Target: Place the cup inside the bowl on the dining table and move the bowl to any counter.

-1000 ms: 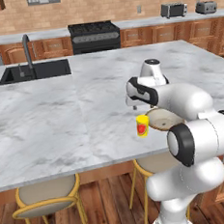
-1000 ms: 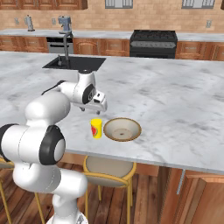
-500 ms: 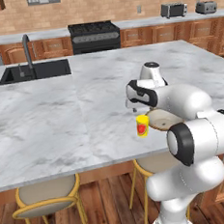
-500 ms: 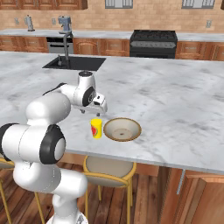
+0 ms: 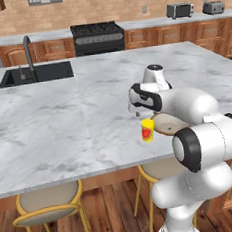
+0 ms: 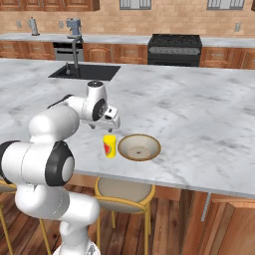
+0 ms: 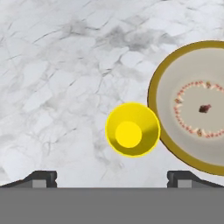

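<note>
Gripper (image 7: 112, 177) poised directly above yellow cup (image 7: 132, 129), jaws fully spread and holding nothing, apparently lined up for a top-down grasp; cup upright on dining table (image 5: 63, 118), just beside shallow bowl (image 6: 139, 147), near the front edge

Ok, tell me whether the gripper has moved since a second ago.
Yes. The gripper has come down toward the cup, jaws open, above it.
</note>
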Robot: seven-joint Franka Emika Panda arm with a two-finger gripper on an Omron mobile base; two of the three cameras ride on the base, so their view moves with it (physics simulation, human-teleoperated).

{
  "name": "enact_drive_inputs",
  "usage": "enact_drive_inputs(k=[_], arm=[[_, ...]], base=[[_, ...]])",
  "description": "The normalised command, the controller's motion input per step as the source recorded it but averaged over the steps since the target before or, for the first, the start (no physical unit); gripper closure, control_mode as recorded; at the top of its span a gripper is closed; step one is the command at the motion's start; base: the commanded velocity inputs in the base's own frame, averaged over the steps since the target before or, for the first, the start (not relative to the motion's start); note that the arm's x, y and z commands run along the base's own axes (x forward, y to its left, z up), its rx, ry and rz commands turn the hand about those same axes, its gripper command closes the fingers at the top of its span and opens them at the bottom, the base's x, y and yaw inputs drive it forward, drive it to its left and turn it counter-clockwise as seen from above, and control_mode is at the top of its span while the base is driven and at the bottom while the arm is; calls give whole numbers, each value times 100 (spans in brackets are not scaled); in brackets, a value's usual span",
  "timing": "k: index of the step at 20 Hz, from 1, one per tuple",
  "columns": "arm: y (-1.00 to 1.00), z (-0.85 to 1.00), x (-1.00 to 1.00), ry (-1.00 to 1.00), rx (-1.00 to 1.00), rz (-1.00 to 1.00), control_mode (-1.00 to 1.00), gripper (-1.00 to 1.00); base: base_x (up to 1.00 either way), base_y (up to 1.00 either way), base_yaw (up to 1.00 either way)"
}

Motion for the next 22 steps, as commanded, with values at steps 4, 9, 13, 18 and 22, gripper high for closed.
enact_drive_inputs(k=[4, 9, 13, 18, 22], arm=[[9, -2, 0, 0, 0, 0, -100, -100], [1, -17, 0, 0, 0, 0, -100, -100], [0, -23, 1, 0, 0, 0, -100, -100], [0, -22, 0, 0, 0, 0, -100, -100], [0, -19, 7, 0, 0, 0, -100, -100]], base=[[0, 0, 0], [0, 0, 0], [0, 0, 0], [0, 0, 0], [0, 0, 0]])
